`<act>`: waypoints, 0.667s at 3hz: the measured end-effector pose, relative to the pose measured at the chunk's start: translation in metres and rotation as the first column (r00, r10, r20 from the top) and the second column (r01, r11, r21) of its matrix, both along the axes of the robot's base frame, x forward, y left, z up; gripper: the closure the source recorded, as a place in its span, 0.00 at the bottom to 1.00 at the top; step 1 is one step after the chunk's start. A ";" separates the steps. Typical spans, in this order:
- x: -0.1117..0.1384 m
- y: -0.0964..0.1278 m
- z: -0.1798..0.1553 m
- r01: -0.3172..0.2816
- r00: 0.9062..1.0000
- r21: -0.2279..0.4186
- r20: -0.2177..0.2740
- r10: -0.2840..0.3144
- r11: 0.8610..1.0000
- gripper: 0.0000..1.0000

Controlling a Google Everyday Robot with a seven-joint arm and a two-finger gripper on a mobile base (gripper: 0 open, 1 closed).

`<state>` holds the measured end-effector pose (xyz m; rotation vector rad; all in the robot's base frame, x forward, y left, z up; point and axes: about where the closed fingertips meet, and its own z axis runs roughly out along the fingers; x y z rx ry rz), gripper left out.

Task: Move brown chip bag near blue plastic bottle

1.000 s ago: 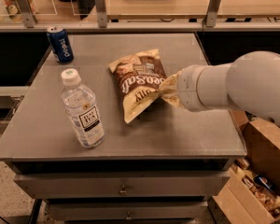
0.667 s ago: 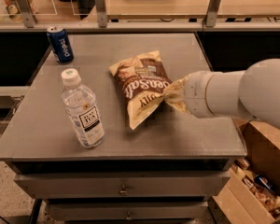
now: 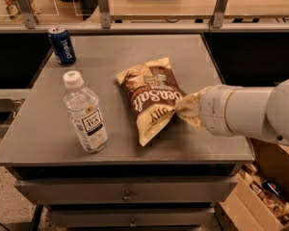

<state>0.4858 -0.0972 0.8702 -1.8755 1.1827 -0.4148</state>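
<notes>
One small slide so far, claw (image 3: 188,109) clamped on the right edge of the chip bag (image 3: 151,97), tugging it frontward along the tabletop (image 3: 183,57), gap to the bottle (image 3: 84,112) no smaller.

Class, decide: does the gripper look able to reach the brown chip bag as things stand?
Probably yes: the gripper is at the edge of the brown chip bag, on the side away from the blue plastic bottle, with nothing in between.
</notes>
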 end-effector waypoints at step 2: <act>-0.024 0.010 0.010 -0.048 0.998 -0.023 0.041 0.049 0.999 1.00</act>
